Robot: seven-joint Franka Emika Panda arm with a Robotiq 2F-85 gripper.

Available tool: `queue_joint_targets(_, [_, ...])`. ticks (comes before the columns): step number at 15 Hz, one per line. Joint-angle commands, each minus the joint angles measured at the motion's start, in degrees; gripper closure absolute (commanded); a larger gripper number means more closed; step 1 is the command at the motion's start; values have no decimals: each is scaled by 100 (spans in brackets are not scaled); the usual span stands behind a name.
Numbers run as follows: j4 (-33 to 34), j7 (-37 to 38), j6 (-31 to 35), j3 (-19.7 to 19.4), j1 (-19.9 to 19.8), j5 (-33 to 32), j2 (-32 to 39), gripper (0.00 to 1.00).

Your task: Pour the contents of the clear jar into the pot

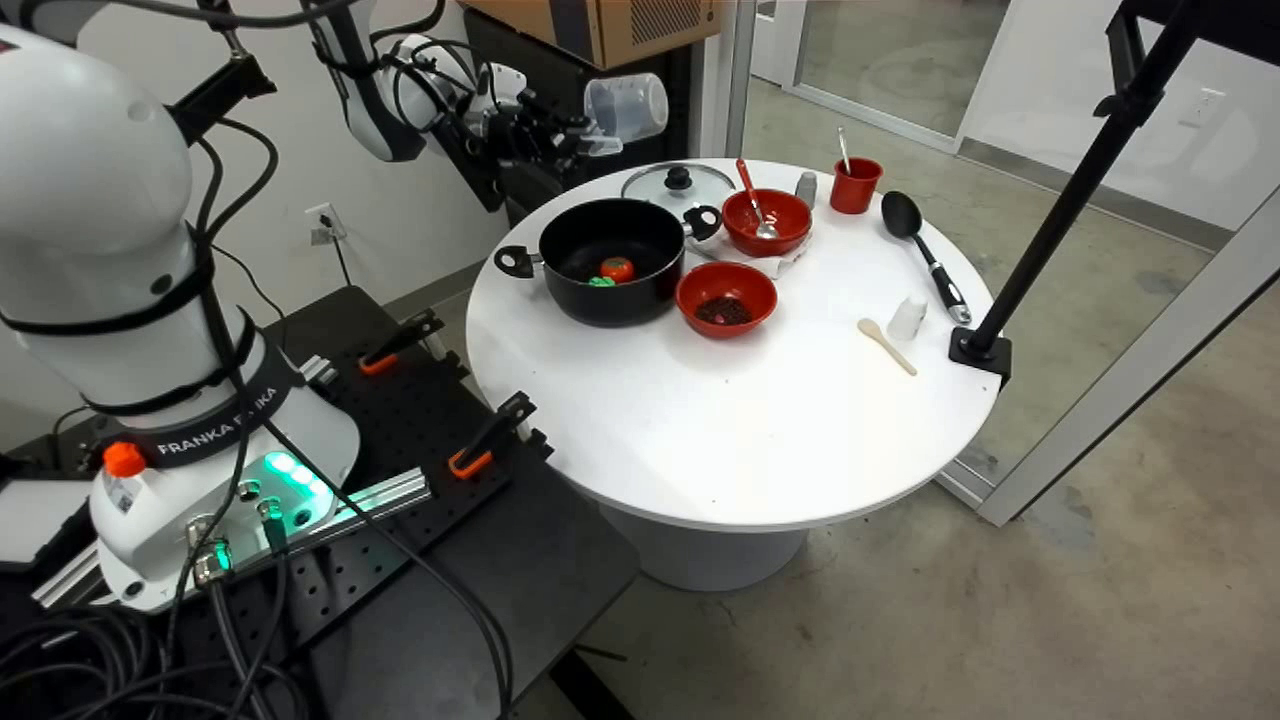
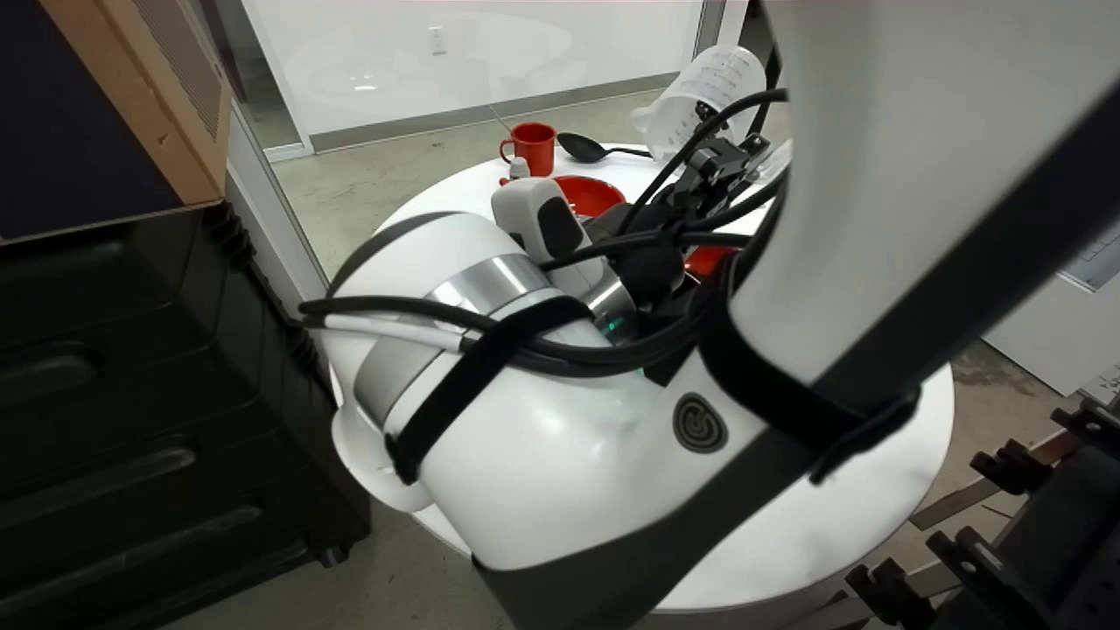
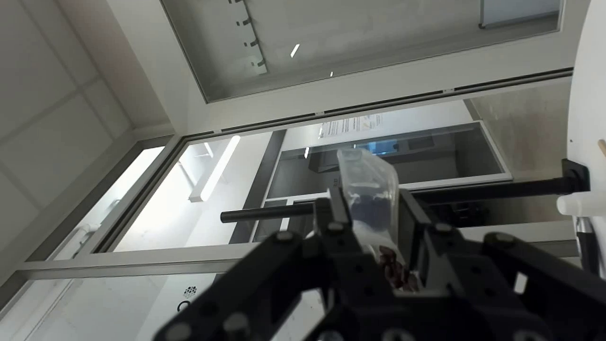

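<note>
Round white table (image 1: 720, 430) on concrete floor (image 1: 900, 620). We see the gripper (image 3: 374, 213) clenched on the clear jar (image 1: 628, 108), whose body, tilted well over, juts beyond the fingertips. It hangs in the air, apart from the pot (image 1: 605, 302). Reddish-brown pieces (image 3: 396, 271) show between the fingers in the wrist view; whether they sit inside the jar, we cannot tell. We note a red tomato-like item (image 1: 617, 269) in the pot. Just beside the pot stands a red bowl (image 1: 740, 282); a glass lid (image 1: 655, 183) lies just beyond. Farther off: a red cup (image 1: 856, 188) and black serving spoon (image 1: 903, 214). In an exterior view, the robot arm (image 2: 542, 437) blocks our sight of the pot.
</note>
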Motion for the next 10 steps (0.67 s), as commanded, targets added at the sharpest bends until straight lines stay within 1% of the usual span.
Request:
queue_joint_targets(1, [177, 96, -400, -12, 57, -135, 208, 93])
queue_joint_targets(10, [229, 139, -991, 13, 68, -334, 432, 93])
